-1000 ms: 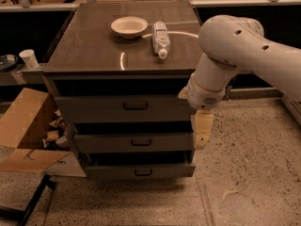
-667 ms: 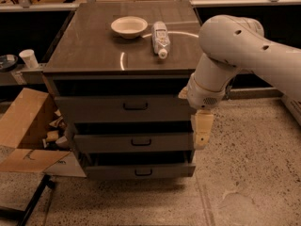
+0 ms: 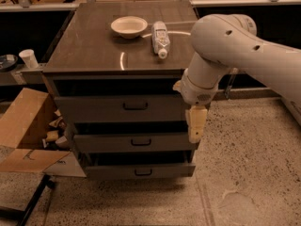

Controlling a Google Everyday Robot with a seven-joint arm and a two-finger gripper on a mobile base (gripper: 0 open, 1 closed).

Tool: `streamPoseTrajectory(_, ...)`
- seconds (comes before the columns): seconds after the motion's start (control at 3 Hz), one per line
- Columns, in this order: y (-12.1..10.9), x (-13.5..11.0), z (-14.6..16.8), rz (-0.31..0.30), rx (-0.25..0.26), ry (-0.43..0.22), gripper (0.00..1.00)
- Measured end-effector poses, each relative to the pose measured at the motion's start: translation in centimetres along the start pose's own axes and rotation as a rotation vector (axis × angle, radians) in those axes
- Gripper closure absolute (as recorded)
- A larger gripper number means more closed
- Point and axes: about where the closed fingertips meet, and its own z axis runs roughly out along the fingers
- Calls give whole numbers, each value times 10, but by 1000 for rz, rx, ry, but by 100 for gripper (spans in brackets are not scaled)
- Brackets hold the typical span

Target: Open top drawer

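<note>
The top drawer [image 3: 94, 109] is the widest dark grey-brown front of the cabinet, with a small black bar handle [image 3: 135, 106] at its centre. A dark gap shows above its front. My gripper [image 3: 196, 126] hangs pointing down from the white arm at the cabinet's right front corner. It is beside the right end of the top and middle drawer fronts, well right of the handle. It holds nothing that I can see.
A white bowl [image 3: 129, 26] and a lying plastic bottle [image 3: 160, 38] rest on the cabinet top [image 3: 89, 46]. Two shorter drawers [image 3: 141, 142] sit below. An open cardboard box [image 3: 23, 135] stands on the floor at left. A paper cup [image 3: 29, 58] is on a ledge.
</note>
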Motion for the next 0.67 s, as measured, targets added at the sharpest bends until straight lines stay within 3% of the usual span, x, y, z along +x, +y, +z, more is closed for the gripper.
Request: streamPoseTrajectory(0.67, -38, 42, 57, -30, -5, -42, 0)
